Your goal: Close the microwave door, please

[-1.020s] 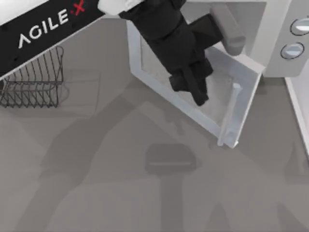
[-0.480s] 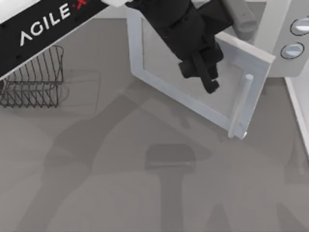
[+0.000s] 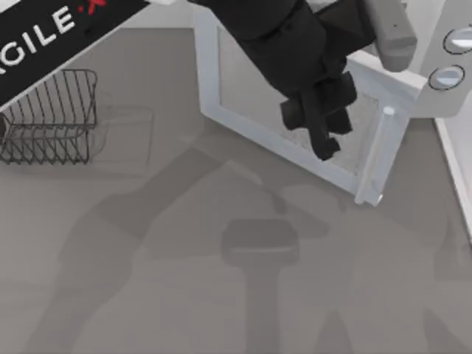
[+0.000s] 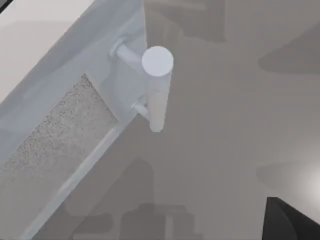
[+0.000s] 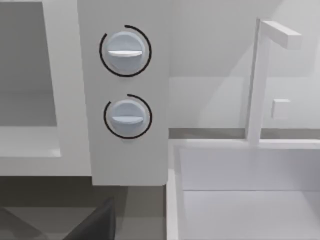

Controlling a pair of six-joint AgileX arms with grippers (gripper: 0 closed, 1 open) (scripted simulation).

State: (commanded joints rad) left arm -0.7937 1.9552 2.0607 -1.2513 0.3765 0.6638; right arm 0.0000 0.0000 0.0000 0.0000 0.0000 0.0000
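Observation:
The microwave door (image 3: 237, 92), a white panel with a greyish window, stands part open and angles out from the white microwave body (image 3: 428, 96). Its pale bar handle (image 3: 375, 158) is near the free edge and appears close up in the left wrist view as handle (image 4: 157, 90) on the door (image 4: 60, 125). My left gripper (image 3: 326, 141) is shut with nothing held. It lies over the door's outer face just left of the handle; whether it touches the door I cannot tell. A dark part of my right gripper (image 5: 95, 225) shows below the two round knobs (image 5: 125, 50).
A wire basket (image 3: 48, 118) stands at the table's left. A white sink-like basin (image 5: 240, 195) with a thin white faucet (image 5: 257, 80) sits right of the microwave; its edge (image 3: 456, 169) runs along the right side. Bare grey table lies in front.
The door has swung further toward the microwave body, its handle edge moving right and back. My left gripper has travelled right with it, staying over the door's face.

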